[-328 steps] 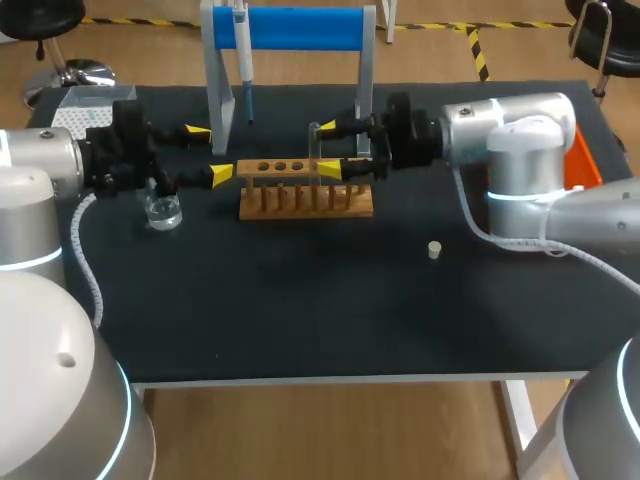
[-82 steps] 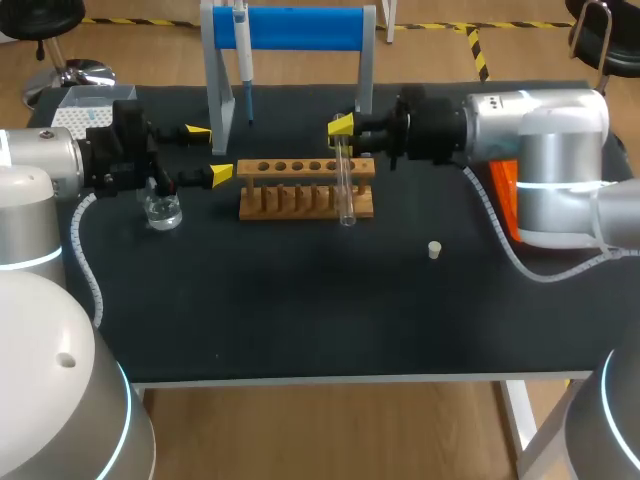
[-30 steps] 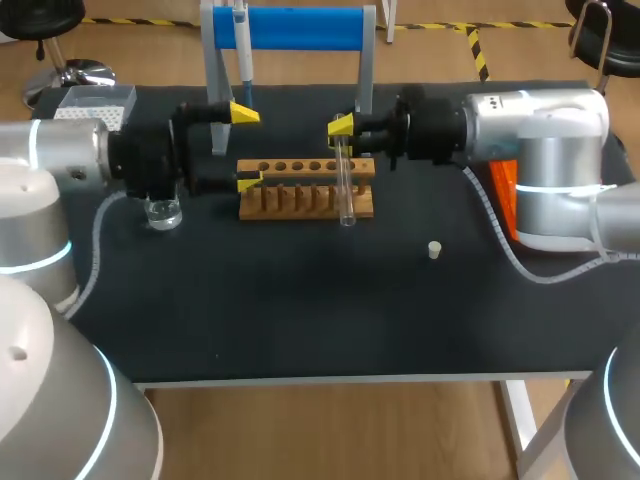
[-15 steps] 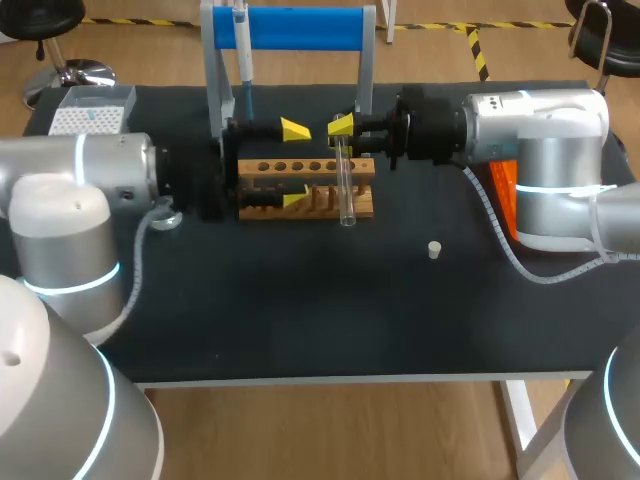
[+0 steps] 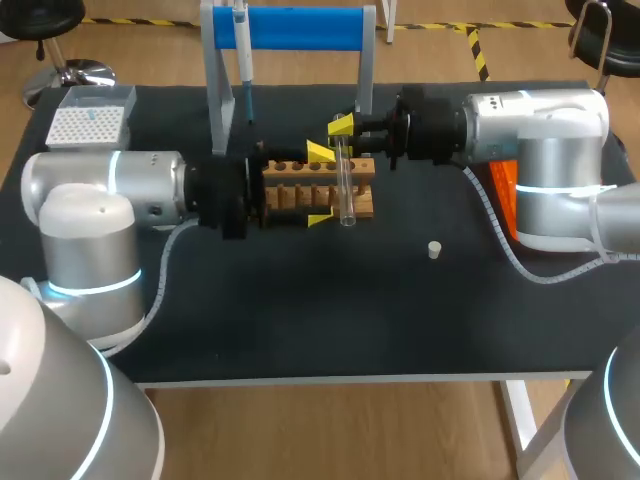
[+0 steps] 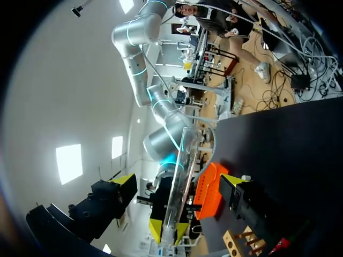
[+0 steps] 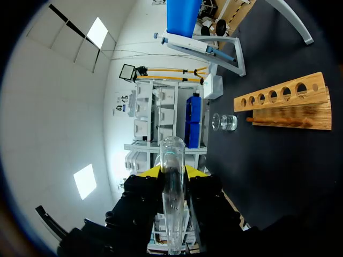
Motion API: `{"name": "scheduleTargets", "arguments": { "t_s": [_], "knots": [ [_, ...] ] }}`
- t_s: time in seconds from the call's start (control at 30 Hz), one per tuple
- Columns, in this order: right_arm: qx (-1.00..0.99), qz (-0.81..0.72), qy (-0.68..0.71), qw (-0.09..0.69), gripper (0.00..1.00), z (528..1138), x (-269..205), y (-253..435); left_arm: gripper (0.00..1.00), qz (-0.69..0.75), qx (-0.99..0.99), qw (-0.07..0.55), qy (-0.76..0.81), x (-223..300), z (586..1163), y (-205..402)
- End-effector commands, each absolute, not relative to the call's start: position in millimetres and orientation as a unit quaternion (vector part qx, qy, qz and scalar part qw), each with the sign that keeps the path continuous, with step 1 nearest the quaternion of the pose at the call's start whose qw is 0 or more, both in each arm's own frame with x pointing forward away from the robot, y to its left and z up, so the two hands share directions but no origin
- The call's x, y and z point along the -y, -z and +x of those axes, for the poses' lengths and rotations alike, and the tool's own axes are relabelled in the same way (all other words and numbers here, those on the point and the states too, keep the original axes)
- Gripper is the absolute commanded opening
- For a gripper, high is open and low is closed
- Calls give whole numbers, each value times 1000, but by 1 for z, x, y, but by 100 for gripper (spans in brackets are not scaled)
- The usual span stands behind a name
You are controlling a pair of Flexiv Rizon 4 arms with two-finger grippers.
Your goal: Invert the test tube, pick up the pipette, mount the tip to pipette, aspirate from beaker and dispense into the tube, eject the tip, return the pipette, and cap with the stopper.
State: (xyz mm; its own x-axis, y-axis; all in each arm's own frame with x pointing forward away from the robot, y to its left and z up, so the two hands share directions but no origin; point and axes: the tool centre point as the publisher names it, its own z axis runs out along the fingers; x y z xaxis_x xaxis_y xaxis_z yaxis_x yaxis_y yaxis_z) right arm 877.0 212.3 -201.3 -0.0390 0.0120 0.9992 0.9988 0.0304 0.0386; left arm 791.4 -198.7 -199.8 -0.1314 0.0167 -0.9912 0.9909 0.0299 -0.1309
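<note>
Black table [image 5: 300,330]. Nearest, centre-right: stopper [image 5: 434,250], loose. Middle: test tube [image 5: 346,190] level before rack [image 5: 366,203], clamped in right gripper [image 5: 342,130]; left gripper [image 5: 320,186] wide, straddling it. Top: pipette [image 5: 243,50] hanging on stand [image 5: 300,28]. Inversion seemingly underway; remaining steps pending.

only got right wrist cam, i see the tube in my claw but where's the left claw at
Observer: The left claw is at the rack, open, right beside the test tube.
Operator: touching the tube?
Observer: No. The left wrist view shows the tube between its open fingers, apart from both.
Operator: where's the stopper
Observer: The stopper lies on the table, on the right arm's side of the rack.
</note>
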Motion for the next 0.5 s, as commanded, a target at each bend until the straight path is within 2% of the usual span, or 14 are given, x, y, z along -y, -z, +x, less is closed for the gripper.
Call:
{"name": "scheduleTargets", "arguments": {
  "t_s": [0.03,0.5],
  "knots": [
    [521,-487,498,493,0,877,-213,201,100,476,-543,465,512,206,790,199],
    [521,-487,498,493,0,877,-213,201,100,487,-549,490,471,213,791,197]
  ]
}}
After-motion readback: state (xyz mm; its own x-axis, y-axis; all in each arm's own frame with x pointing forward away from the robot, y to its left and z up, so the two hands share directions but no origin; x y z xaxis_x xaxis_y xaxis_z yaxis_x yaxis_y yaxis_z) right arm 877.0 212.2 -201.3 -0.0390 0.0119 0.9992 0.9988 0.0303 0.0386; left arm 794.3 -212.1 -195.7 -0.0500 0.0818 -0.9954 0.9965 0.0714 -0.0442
